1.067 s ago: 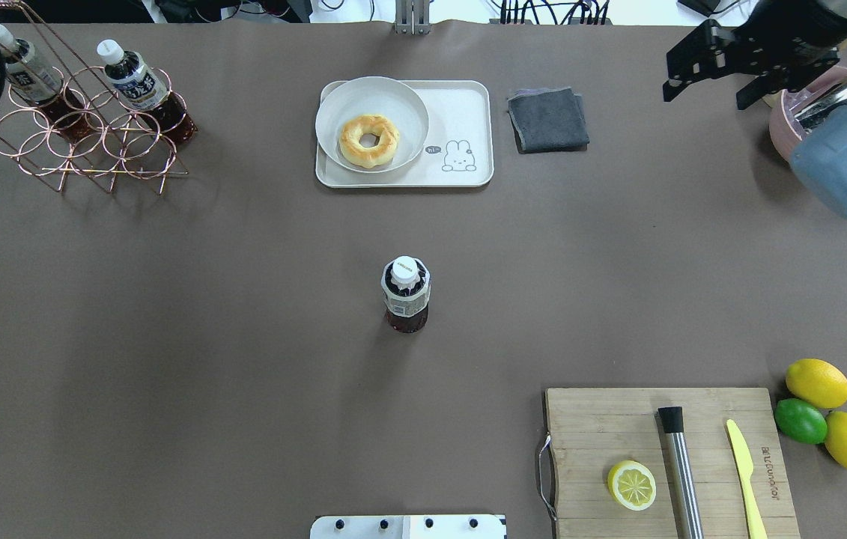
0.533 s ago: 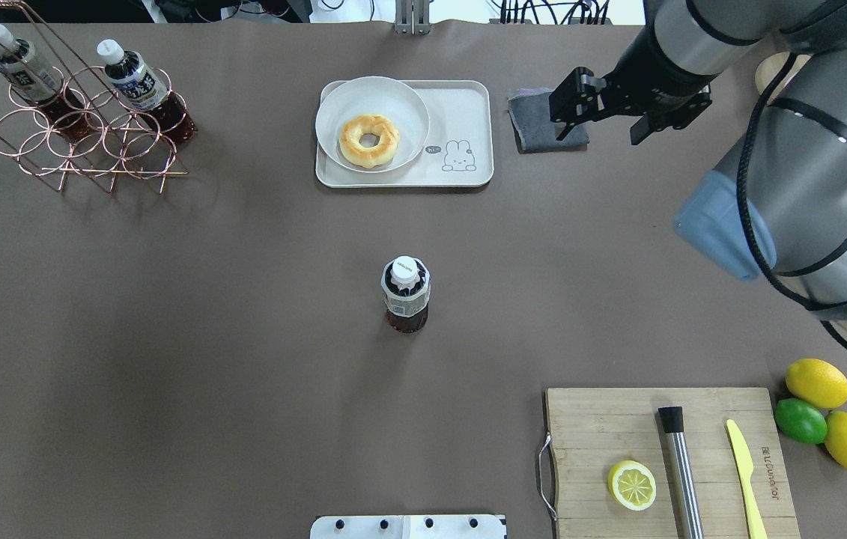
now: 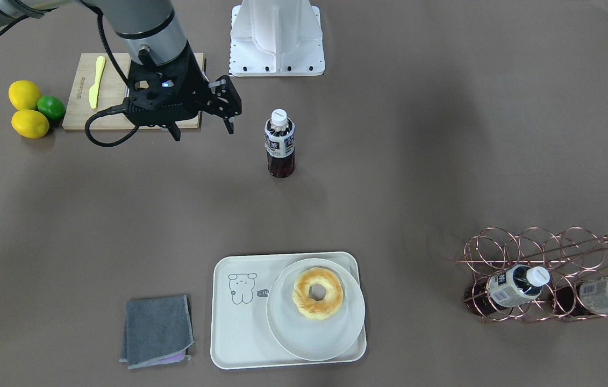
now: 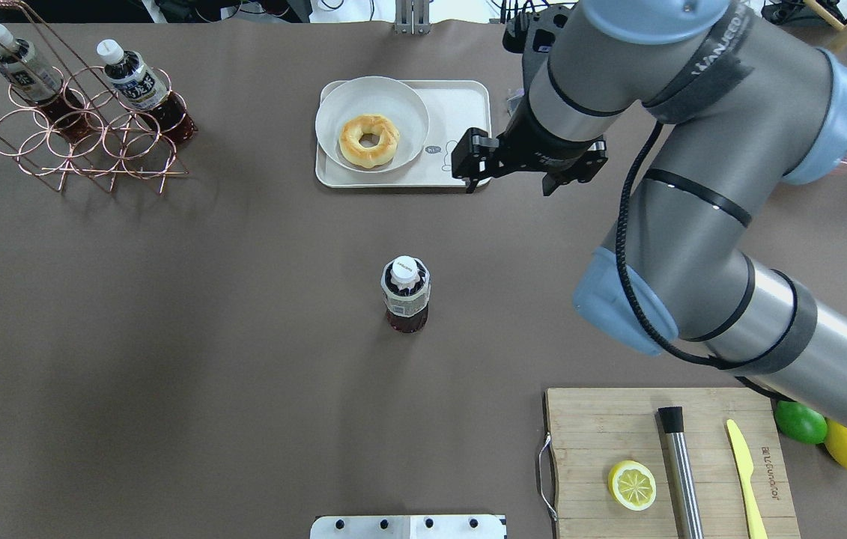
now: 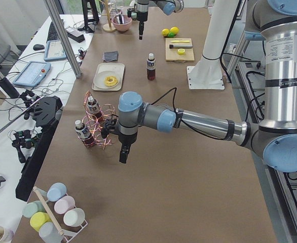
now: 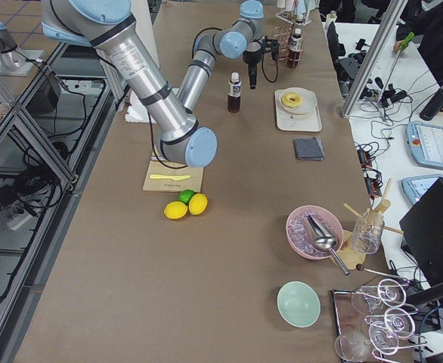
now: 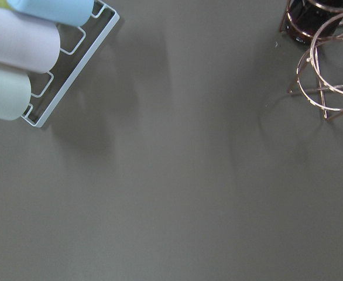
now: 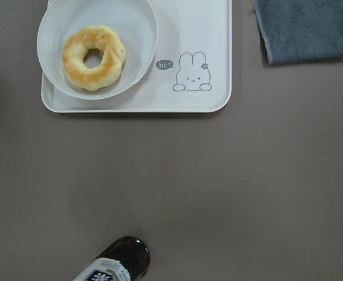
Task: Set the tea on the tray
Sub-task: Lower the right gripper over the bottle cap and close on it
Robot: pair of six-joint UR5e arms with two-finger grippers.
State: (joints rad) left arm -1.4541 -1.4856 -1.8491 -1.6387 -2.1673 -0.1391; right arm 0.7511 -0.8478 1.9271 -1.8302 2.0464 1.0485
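tea waits mid-table, grasp not yet made

nearest our base, the tea (image 4: 406,293) stands upright in the middle of the table, touched by nothing. raised and off to our right of it hangs the right gripper (image 4: 509,186), fingers apart and empty, so we judge the step in hand to be the reach. next we would lower the open jaws around the bottle's body, close, and lift. farther out lies the tray (image 4: 460,101); a plate (image 4: 393,93) with a doughnut (image 4: 368,140) fills its left half, and the half with the bear drawing looks free for the set-down. the left gripper (image 5: 123,152) hangs by the bottle rack (image 4: 86,146) at the table's left end; its fingers are apart.
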